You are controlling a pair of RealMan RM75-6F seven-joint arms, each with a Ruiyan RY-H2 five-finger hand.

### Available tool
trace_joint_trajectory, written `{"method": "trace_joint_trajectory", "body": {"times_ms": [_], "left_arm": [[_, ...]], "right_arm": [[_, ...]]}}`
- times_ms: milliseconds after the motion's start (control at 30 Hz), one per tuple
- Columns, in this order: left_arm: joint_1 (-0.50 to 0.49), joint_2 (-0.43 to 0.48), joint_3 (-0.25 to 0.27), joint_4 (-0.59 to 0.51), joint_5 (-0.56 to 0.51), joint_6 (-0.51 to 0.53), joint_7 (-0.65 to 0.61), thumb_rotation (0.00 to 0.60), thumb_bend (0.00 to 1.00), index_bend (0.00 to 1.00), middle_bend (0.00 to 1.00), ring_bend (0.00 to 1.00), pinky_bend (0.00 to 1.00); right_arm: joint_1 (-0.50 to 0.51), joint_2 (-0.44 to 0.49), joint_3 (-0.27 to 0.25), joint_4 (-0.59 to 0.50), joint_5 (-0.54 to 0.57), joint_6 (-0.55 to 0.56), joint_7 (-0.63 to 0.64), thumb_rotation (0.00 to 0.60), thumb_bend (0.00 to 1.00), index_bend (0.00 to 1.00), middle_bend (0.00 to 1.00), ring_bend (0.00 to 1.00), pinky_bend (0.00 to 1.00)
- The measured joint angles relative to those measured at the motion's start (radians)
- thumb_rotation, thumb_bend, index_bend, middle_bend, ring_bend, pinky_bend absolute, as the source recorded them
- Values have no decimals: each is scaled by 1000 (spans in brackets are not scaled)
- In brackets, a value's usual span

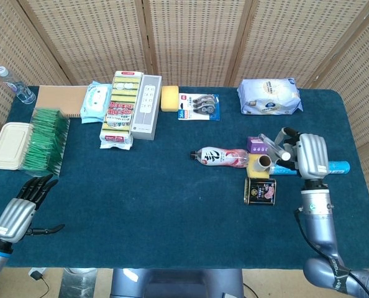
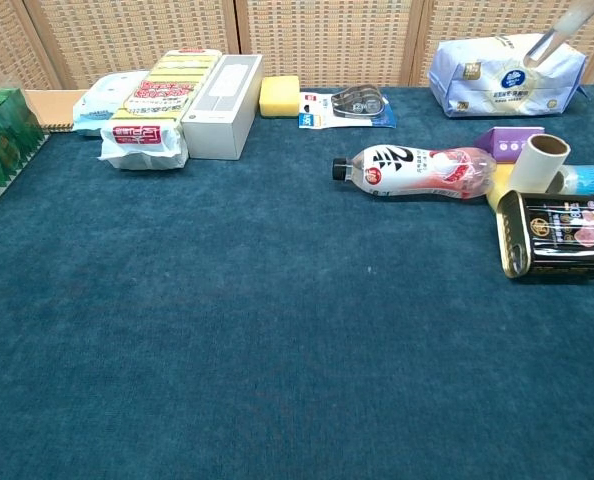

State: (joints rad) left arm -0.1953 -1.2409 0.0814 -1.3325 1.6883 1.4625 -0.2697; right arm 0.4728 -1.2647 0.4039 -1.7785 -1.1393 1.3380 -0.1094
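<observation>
Nearest, the left hand (image 1: 24,208) lay low at the bench's (image 1: 172,205) front left corner, fingers stretched out and apart, holding nothing.

The right hand (image 1: 302,155) hovered over the right-side cluster, thumb and fingers holding a clear tube. It touched nothing else and stood just above the blue tube (image 1: 333,167).

The cardboard roll (image 1: 263,163) stood upright beside a dark tin (image 1: 260,191) and a lying bottle (image 1: 218,157), against a purple box (image 1: 256,144).

Judgement: to grasp the roll cleanly, the hand should come down straight from above, with thumb and fingers either side of it. The neighbours sat close, so a sideways approach would likely knock the tin or bottle.
</observation>
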Motion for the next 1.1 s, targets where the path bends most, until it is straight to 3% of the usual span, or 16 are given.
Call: {"method": "trace_joint_trajectory", "body": {"times_ms": [567, 733, 833, 967, 1100], "left_arm": [[6, 3, -10, 26, -13, 15, -38, 386, 0, 0, 0, 0, 32], [7, 2, -9, 31, -10, 20, -45, 387, 0, 0, 0, 0, 32], [6, 3, -12, 28, -13, 18, -46, 390, 0, 0, 0, 0, 32], [4, 3, -8, 26, -5, 18, -44, 387, 0, 0, 0, 0, 32], [8, 3, -4, 27, 1, 26, -45, 386, 0, 0, 0, 0, 32]], "right_arm": [[-101, 216, -70, -234, -37, -53, 110, 600, 447, 807, 981, 1000, 946], [-93, 229, -53, -223, 44, -58, 106, 600, 449, 807, 982, 1000, 946], [-95, 228, -69, -240, 75, -62, 83, 600, 448, 807, 983, 1000, 947], [-107, 252, -106, -274, -3, -78, 83, 600, 448, 807, 983, 1000, 948], [-115, 249, -98, -274, -65, -44, 80, 600, 449, 807, 984, 1000, 948]]}}
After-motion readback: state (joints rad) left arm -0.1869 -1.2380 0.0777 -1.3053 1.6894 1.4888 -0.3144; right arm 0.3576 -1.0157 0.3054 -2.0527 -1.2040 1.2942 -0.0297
